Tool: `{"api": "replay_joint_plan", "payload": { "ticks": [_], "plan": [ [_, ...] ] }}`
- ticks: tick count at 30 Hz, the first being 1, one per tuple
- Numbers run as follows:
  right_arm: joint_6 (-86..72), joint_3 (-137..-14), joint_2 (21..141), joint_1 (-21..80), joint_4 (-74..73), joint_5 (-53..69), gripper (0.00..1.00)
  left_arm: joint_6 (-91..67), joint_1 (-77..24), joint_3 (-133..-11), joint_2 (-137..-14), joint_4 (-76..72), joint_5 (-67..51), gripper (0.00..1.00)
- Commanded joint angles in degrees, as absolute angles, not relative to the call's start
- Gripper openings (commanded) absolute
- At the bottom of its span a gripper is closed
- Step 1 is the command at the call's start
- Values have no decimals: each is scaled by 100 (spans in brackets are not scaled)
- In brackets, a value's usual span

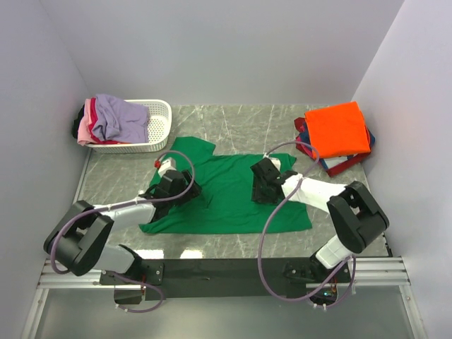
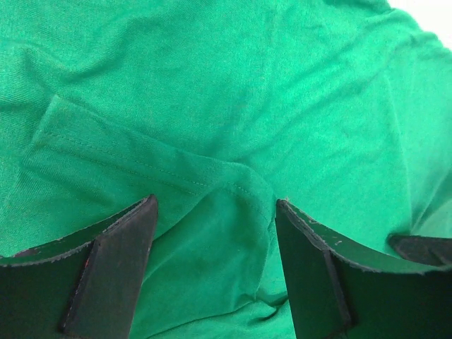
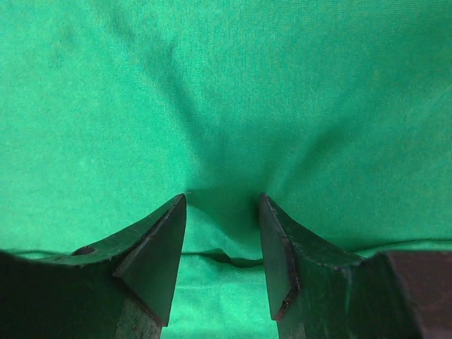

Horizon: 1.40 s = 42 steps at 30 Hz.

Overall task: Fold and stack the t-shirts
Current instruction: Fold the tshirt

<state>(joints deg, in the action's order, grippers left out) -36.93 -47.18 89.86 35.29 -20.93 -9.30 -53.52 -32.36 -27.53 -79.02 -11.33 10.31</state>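
black rail [image 1: 226, 270], marble table [image 1: 240, 123], white walls [image 1: 226, 49]

The spread t-shirt [image 1: 226, 194] lies mid-table [image 1: 247, 123]. Behind it to the left stands the basket [image 1: 161, 127], with shirts [image 1: 116, 119] in it. The folded stack [image 1: 337, 131] lies behind-right.

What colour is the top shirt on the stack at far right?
The top shirt is bright orange, best seen in the top external view.
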Motion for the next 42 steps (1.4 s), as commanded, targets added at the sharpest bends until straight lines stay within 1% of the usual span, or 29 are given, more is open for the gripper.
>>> {"api": "replay_joint_plan", "payload": {
  "ticks": [1,6,9,12,13,18,19,21,22,24,25,29,30,34,38,42],
  "plan": [
    [-3999,-4342,8825,3674,-2636,-668,53,-5686,-3340,-2356,-7832,-124,808,75],
    [-4069,-4166,8587,3735,-2760,-668,54,-5792,-3401,-2188,-7419,148,949,75],
    [-3973,-4349,8499,3727,-2900,-878,54,-5705,-3445,-2355,-7129,395,1273,76],
    [-3824,-4770,8429,3727,-3093,-1090,55,-5328,-3454,-2907,-6979,676,1581,77],
    [-3780,-4886,8377,3727,-3189,-1142,55,-5230,-3454,-3292,-6979,755,1817,78],
    [-3463,-5623,8165,3718,-3331,-1537,58,-4397,-3419,-4630,-7312,967,2539,80],
    [-3419,-5686,8078,3709,-3305,-1573,58,-4255,-3393,-5032,-7547,949,2784,80],
    [-3323,-5783,7955,3700,-3209,-1634,60,-3913,-3148,-5412,-7882,879,2935,81],
    [-3287,-5801,7919,3683,-3095,-1626,60,-3833,-3025,-5832,-8293,914,2927,80],
    [-3208,-5836,7823,3665,-2980,-1547,60,-3614,-2725,-6221,-8717,888,2935,80],
    [-3173,-5819,7796,3656,-2875,-1521,60,-3543,-2612,-6545,-9128,844,2962,80],
    [-3112,-5652,7656,3647,-2655,-1336,60,-3296,-2426,-7381,-10088,756,3085,79],
    [-3103,-5617,7603,3639,-2637,-1310,60,-3270,-2391,-7748,-10281,817,3076,79],
    [-3120,-5318,7410,3612,-2435,-1187,60,-3182,-2215,-8496,-11309,1036,3138,78],
    [-3146,-5019,7295,3586,-2321,-1064,60,-3068,-2136,-8718,-11697,844,3085,78],
    [-3173,-4922,7269,3542,-2268,-1028,60,-3015,-2066,-9079,-12119,1081,3041,78]
  ]
}}
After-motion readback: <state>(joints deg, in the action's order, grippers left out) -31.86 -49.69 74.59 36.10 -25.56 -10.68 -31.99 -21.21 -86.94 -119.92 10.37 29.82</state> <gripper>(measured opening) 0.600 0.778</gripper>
